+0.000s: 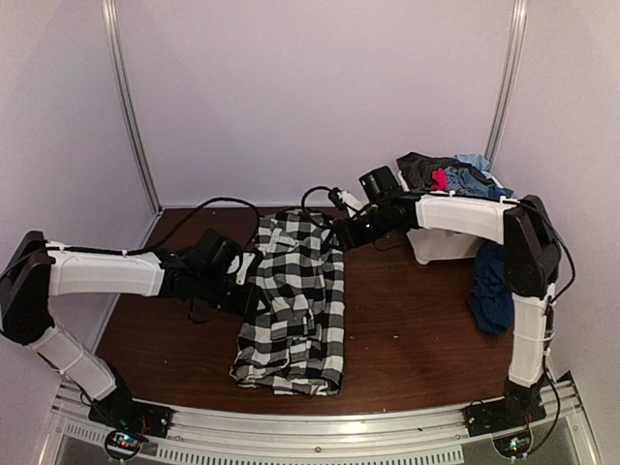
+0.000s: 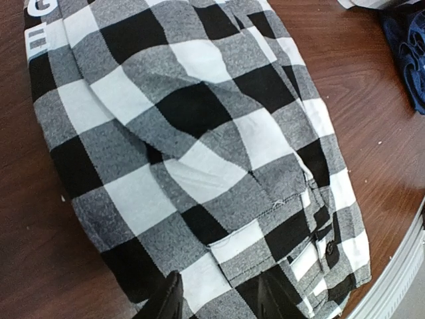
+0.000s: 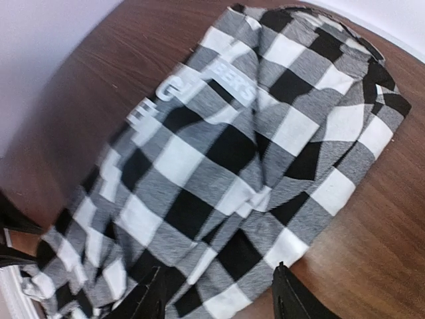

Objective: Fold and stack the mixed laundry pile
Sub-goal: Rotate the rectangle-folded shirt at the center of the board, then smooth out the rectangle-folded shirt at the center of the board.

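Well, shirt (image 1: 295, 300) half-folded | pile (image 1: 455, 174) and navy piece (image 1: 489, 291) untouched | left claw (image 2: 219, 286) and right claw (image 3: 219, 292) both released over shirt

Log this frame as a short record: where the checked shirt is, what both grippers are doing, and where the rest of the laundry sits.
checked shirt: lying on the table, folded into a long strip
left gripper: jaws apart, at the shirt's left edge
right gripper: jaws apart, over the shirt's far right corner
remaining laundry: heaped on the white bin, far right
navy piece: draped down beside the bin, partly behind the right arm
folded stack: none visible
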### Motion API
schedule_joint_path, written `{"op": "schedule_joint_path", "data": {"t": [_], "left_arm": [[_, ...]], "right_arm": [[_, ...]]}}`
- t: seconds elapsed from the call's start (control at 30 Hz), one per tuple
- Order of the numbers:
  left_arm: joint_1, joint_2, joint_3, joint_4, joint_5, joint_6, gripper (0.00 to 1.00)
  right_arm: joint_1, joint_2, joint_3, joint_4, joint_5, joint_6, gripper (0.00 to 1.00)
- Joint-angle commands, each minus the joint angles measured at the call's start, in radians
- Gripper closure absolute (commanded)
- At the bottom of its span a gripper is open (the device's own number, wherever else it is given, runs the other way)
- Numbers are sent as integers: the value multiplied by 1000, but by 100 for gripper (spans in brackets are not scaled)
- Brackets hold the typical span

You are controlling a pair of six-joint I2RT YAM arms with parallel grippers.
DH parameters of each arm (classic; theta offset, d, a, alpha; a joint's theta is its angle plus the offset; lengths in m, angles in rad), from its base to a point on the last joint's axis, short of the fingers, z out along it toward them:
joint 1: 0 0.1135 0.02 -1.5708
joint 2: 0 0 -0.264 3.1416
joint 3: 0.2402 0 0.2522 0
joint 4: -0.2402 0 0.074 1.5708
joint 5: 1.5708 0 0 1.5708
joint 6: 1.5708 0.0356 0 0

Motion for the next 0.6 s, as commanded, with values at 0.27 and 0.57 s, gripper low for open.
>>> {"op": "schedule_joint_path", "data": {"t": [0.27,0.57], "left_arm": [[18,-73,-246,270,306,-61,64],[16,56,-450,555,327,-160,66]], "right_arm": [[164,-248,-619,579,-357,427,49],[119,-59,-738,682,-372,455,57]]}}
